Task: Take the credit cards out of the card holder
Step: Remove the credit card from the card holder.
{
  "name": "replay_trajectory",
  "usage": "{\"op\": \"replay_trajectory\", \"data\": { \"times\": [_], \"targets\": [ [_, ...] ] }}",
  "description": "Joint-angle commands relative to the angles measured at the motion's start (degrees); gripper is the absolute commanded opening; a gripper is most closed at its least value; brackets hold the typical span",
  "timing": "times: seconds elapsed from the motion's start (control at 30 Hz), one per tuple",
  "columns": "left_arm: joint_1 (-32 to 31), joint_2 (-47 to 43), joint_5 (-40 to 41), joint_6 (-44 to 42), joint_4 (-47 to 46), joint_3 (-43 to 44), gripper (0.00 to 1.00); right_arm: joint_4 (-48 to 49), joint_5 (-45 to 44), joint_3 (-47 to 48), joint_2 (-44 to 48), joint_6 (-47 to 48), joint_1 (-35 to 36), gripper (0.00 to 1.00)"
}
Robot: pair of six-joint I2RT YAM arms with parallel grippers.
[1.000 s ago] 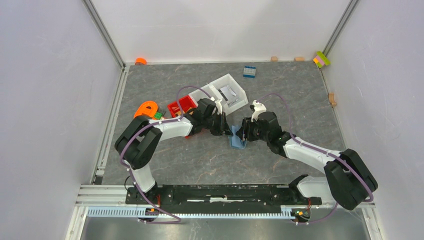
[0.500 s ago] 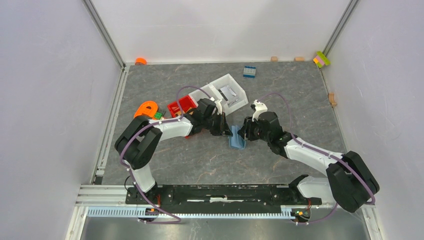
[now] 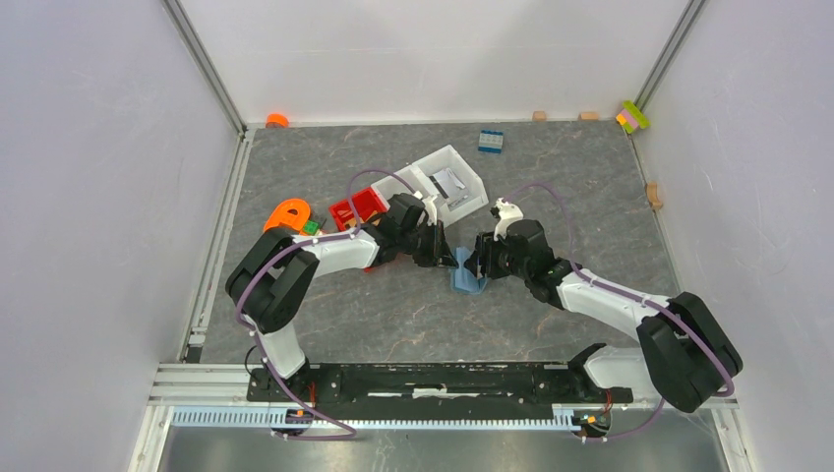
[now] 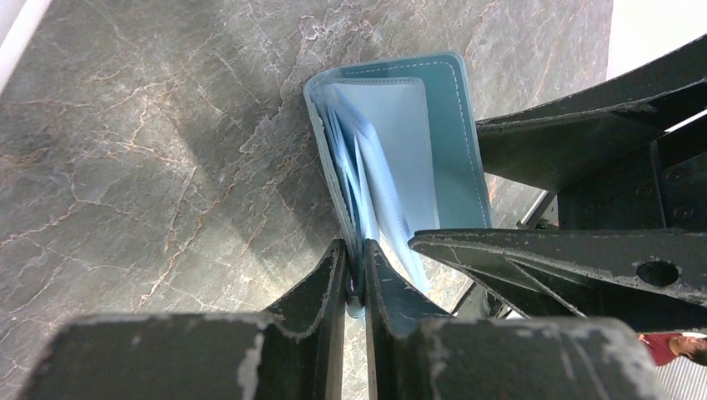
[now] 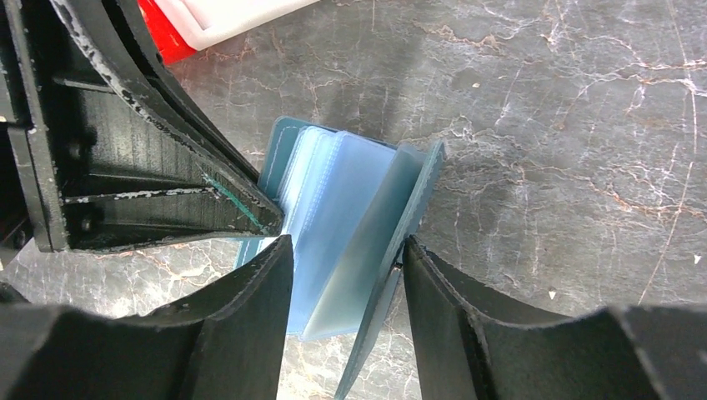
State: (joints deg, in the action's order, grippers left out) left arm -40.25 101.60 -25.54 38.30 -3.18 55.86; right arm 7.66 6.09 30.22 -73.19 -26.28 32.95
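Meeting tip to tip low over the grey marbled tabletop [image 3: 551,177], the two arms share one small thing. The left end effector [image 4: 354,260] is clamped tight on the edge of one teal cover. The right end effector [image 5: 346,246] has its jaws apart, straddling the inner leaves and the other cover; whether they press on them I cannot tell. The card holder [image 4: 446,142] hangs between them, fanned half open, running straight out ahead of the left fingertips and reaching in between the right ones. It looks light and limp: stitched soft covers that bend at the spine, so it will likely swing or fold unless one side is held pinned. Its pale blue sleeves [image 5: 350,192] look like thin, slick, floppy film bunched together, and a pinch there would probably catch several at once and slide. No credit cards show in any view; I take them to be hidden inside those sleeves. Those should be the stiff part, thin, hard and smooth. The place to take one is a bared short edge at a sleeve's mouth, gripped flat across both faces and drawn along the sleeve.
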Motion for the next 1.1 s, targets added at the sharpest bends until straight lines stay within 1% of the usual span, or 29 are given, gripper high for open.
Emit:
{"op": "replay_trajectory", "data": {
  "times": [0.0, 0.27, 0.53, 0.77, 0.9, 1.07],
  "targets": [
    [0.08, -2.17, -0.82, -1.21, -2.53, 0.13, 0.17, 1.3, 1.68, 1.69, -0.12, 0.8, 0.01, 0.56],
    [0.08, -2.67, -1.17, -1.13, -3.0, -0.08, 0.17, 0.56, 1.57, 2.3, -1.12, 1.13, 0.02, 0.54],
    [0.08, -4.27, -2.32, -0.82, -5.27, -1.18, 0.17, -1.49, 0.38, 3.82, -3.15, 1.72, 0.27, 0.54],
    [0.17, -4.31, -1.15, -1.02, -4.48, -1.19, 0.17, -2.21, -4.24, 3.09, -0.33, 1.79, 0.27, 0.38],
    [0.19, -4.57, -0.3, -1.2, -3.78, -1.1, 0.17, -2.82, -5.22, 3.26, -0.07, 1.82, 0.27, 0.33],
    [0.33, -4.71, 0.4, -1.3, -3.15, -1.1, 0.17, -5.25, -8.53, 4.38, 0.22, 2.53, 0.28, 0.31]
  ]
}}
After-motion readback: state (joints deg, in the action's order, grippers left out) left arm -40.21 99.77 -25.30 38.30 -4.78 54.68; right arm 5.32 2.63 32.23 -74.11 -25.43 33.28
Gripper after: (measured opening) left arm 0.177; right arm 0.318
